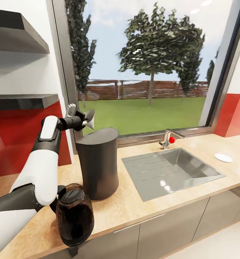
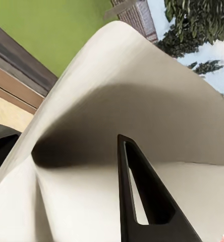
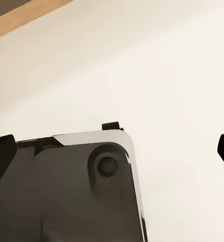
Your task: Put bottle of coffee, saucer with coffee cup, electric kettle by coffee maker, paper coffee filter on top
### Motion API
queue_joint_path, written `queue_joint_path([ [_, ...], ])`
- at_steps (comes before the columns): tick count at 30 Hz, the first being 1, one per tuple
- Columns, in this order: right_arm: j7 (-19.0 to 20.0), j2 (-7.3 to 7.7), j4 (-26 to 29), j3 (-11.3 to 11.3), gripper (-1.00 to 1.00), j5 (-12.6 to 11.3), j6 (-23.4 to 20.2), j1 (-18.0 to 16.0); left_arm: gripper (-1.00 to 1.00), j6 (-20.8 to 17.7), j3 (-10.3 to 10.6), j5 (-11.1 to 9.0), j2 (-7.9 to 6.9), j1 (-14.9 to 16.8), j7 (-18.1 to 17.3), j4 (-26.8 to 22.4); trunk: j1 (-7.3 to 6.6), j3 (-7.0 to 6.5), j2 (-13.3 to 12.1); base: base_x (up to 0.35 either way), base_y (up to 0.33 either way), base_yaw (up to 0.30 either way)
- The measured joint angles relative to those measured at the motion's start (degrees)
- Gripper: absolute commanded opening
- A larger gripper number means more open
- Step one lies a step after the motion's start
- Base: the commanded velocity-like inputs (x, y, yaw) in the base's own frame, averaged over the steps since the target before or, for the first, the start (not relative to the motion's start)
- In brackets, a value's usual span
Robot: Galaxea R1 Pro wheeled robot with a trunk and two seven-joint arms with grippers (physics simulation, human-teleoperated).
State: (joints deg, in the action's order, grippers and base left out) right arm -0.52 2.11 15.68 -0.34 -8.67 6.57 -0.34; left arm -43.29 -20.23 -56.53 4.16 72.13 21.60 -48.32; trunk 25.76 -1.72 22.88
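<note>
My left gripper (image 1: 84,121) is raised and shut on the paper coffee filter (image 1: 90,119), an off-white cone held just above and left of the coffee maker's top. In the left wrist view the paper coffee filter (image 2: 117,101) spreads behind one dark finger (image 2: 160,204). The coffee maker (image 1: 98,165) stands as a dark tower on the tan countertop (image 1: 134,205). In front of it, at its left, stands the brown glass electric kettle (image 1: 76,216). The white saucer (image 1: 223,157) lies far right, past the sink. My right gripper (image 3: 113,154) hangs open over the robot's base. The bottle of coffee and the coffee cup are out of view.
A steel sink (image 1: 170,172) with a faucet (image 1: 167,138) is set into the counter right of the coffee maker. Two dark wall shelves (image 1: 22,100) hang at the upper left. A large window runs behind the counter, and light grey-beige cabinets (image 1: 170,226) sit below it.
</note>
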Motion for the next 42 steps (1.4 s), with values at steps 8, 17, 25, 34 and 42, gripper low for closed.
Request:
queue_joint_path([
  [8, 0.0, 0.0, 0.0, 0.0, 1.0, 0.0, 0.0, 0.0, -1.0, -0.14, -0.03, 0.1, 0.03, -0.37, 0.36, 0.44, 0.0, 0.0, 0.0, 0.001, 0.0, 0.0],
  [17, 0.0, 0.0, 0.0, 0.0, 1.0, 0.0, 0.0, 0.0, -1.0, -0.48, -0.24, 0.01, -0.07, -0.77, 0.54, 0.63, 0.0, 0.0, 0.0, 0.0, 0.0, 0.0],
  [25, 0.0, 0.0, 0.0, 0.0, 1.0, 0.0, 0.0, 0.0, -1.0, -0.58, -0.2, 0.02, -0.07, -0.79, 0.54, 0.74, 0.0, 0.0, 0.0, 0.0, 0.0, 0.0],
  [34, 0.0, 0.0, 0.0, 0.0, 1.0, 0.0, 0.0, 0.0, 1.0, -0.58, -0.03, 0.01, -0.02, -0.79, 0.53, 0.75, 0.0, 0.0, 0.0, 0.0, 0.0, 0.0],
  [42, 0.0, 0.0, 0.0, -0.01, 1.0, 0.0, 0.0, 0.0, 1.0, -0.57, -0.07, 0.01, 0.0, -0.79, 0.54, 0.82, 0.0, 0.0, 0.0, 0.0, 0.0, 0.0],
])
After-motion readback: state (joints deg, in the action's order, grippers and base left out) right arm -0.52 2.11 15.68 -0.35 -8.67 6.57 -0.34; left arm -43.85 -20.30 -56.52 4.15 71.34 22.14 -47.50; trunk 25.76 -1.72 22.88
